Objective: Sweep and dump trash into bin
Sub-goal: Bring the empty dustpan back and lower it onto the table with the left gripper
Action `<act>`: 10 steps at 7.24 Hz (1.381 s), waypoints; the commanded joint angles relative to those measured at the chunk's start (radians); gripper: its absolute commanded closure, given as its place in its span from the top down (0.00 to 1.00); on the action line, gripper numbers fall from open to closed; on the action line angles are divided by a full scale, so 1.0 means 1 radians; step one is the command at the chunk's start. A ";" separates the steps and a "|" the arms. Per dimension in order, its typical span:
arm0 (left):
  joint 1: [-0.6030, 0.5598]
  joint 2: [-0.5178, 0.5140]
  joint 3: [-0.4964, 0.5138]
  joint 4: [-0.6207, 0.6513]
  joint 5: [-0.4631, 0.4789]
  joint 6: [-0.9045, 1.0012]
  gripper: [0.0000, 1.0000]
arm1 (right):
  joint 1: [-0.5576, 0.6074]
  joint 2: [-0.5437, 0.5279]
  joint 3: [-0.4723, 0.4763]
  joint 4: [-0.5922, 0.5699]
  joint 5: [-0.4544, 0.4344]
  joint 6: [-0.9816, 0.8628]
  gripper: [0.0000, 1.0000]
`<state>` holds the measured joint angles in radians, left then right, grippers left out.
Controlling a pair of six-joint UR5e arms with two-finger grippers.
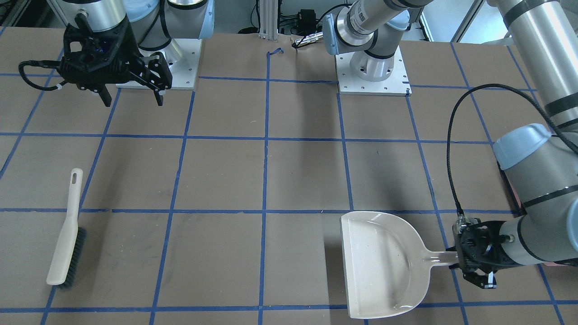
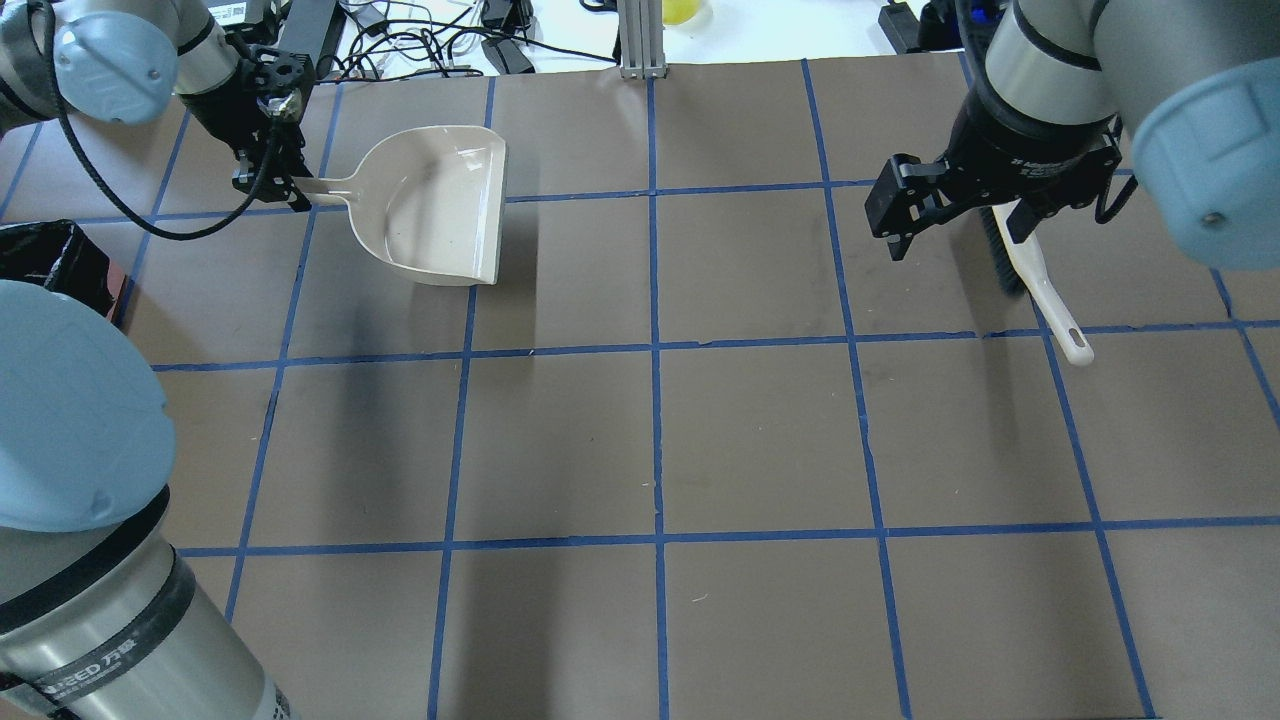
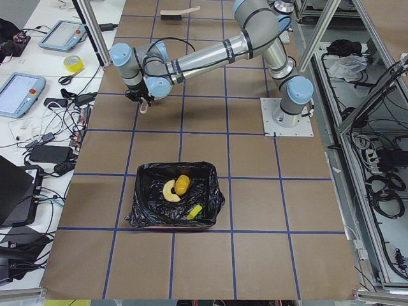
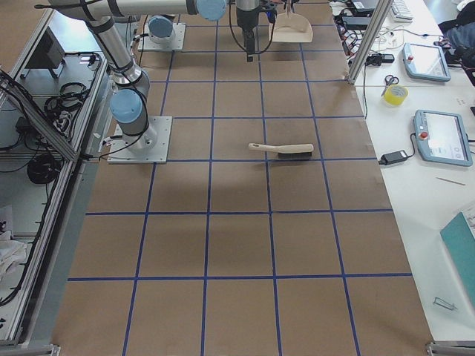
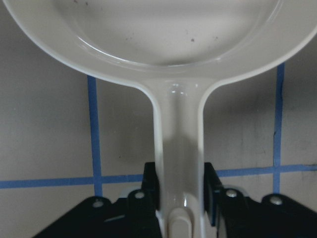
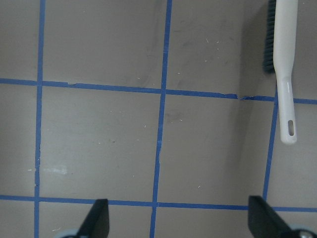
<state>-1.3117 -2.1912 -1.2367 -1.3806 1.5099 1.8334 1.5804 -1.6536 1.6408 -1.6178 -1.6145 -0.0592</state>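
The bin, lined with a black bag, stands on the table and shows at the left edge of the overhead view. Inside it lie the golden-brown lump, the tan croissant-like piece and the yellow sponge. My left gripper is shut on the handle of the beige dustpan, which is held empty above the table. The left wrist view shows the fingers pressed to both sides of the handle. My right gripper is open and empty, raised above the table beside the brush.
The beige brush with dark bristles lies flat on the table, free of both grippers; it also shows in the right wrist view. Blue tape lines grid the brown table. Cables and devices lie beyond the far table edge.
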 commanded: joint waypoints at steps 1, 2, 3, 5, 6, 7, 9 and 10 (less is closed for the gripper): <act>-0.011 -0.015 -0.043 0.078 0.004 -0.014 0.00 | -0.042 -0.006 0.004 0.009 0.001 -0.001 1.00; -0.011 -0.006 -0.040 0.078 0.045 -0.011 0.00 | -0.040 -0.009 0.005 0.013 0.004 0.001 1.00; -0.015 -0.005 -0.055 0.080 0.077 -0.014 0.00 | -0.040 -0.009 0.007 0.015 0.002 0.001 1.00; -0.015 -0.009 -0.096 0.115 0.075 -0.014 0.00 | -0.040 -0.009 0.008 0.015 0.002 -0.001 1.00; -0.015 -0.007 -0.102 0.118 0.073 -0.011 0.00 | -0.040 -0.011 0.008 0.015 0.007 -0.001 1.00; -0.015 -0.009 -0.102 0.118 0.073 -0.013 0.00 | -0.039 -0.015 0.010 0.015 0.004 -0.001 1.00; -0.015 -0.010 -0.101 0.120 0.073 -0.016 0.00 | -0.040 -0.015 0.010 0.016 0.002 -0.002 1.00; -0.015 -0.010 -0.099 0.120 0.073 -0.023 0.00 | -0.039 -0.015 0.010 0.012 0.007 -0.001 1.00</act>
<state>-1.3269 -2.2004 -1.3373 -1.2614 1.5831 1.8170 1.5411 -1.6686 1.6505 -1.6031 -1.6098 -0.0604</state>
